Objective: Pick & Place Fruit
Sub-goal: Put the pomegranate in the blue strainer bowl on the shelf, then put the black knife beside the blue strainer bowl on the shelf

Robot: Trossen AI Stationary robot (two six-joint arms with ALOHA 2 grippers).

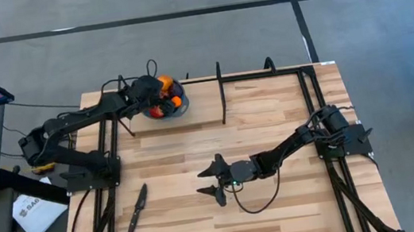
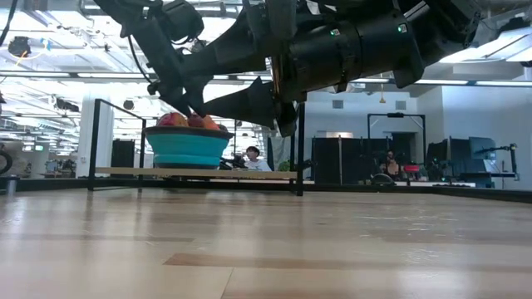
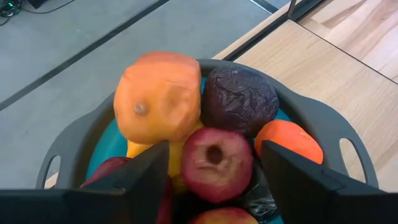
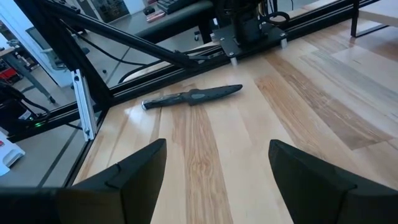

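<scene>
The fruit (image 1: pixel 163 102) sits heaped in the blue bowl (image 1: pixel 178 110) near the upper left of the high view, at the far edge of the wooden desk (image 1: pixel 271 115). From the left wrist view the pile reads clearly: an orange piece (image 3: pixel 158 96) on top, a wrinkled dark purple one (image 3: pixel 239 99) just beside it, a red one with a dimpled end (image 3: pixel 216 163) in front, and another orange piece (image 3: pixel 287 140) against the grey rim. The left pincer (image 1: pixel 158 98) hangs directly over this heap with its fingers (image 3: pixel 140 177) spread apart on either side of the red fruit — nothing is gripped between them. The right pincer (image 1: pixel 214 181) is at the centre of the high view, over bare wood, fingers wide apart and empty. A slim dark knife (image 1: pixel 137 209) lies flat on the desk in the lower left, well apart from both pincers.
</scene>
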